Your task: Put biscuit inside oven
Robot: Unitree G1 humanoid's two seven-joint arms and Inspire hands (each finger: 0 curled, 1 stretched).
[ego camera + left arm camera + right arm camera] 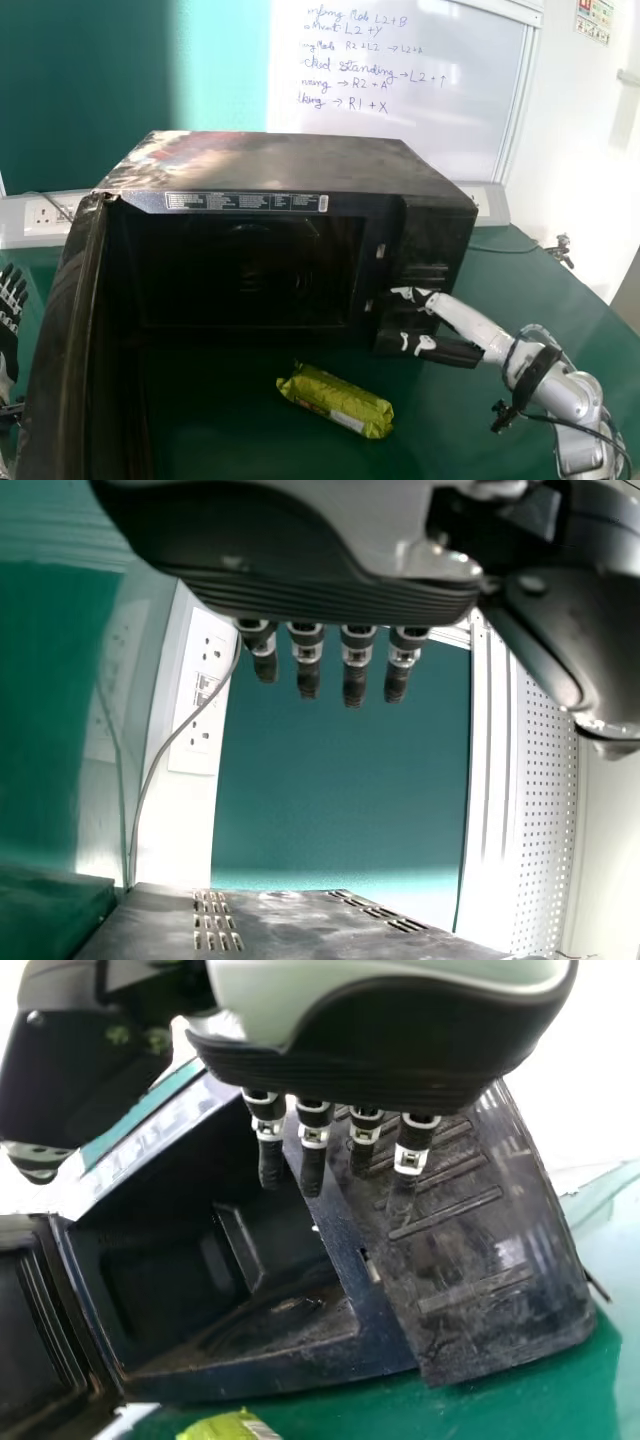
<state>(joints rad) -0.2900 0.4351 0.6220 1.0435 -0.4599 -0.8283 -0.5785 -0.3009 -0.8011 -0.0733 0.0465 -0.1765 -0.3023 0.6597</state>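
Note:
A green biscuit packet (336,400) lies on the table in front of the black oven (300,165), whose door (62,340) stands open on the left. In the head view my right hand (440,347) is at the oven's control panel, above and to the right of the packet, fingers extended and holding nothing. The right wrist view has this hand (365,1070) over the panel, with part of the packet (230,1427) near the oven. My left hand (8,320) is beyond the door at the far left; in the left wrist view the hand (330,590) has straight fingers.
The oven's dark cavity (245,270) faces forward. Behind it stand a whiteboard (400,80) and wall sockets (45,217). A cable (505,249) runs along the green table (530,290) at the right.

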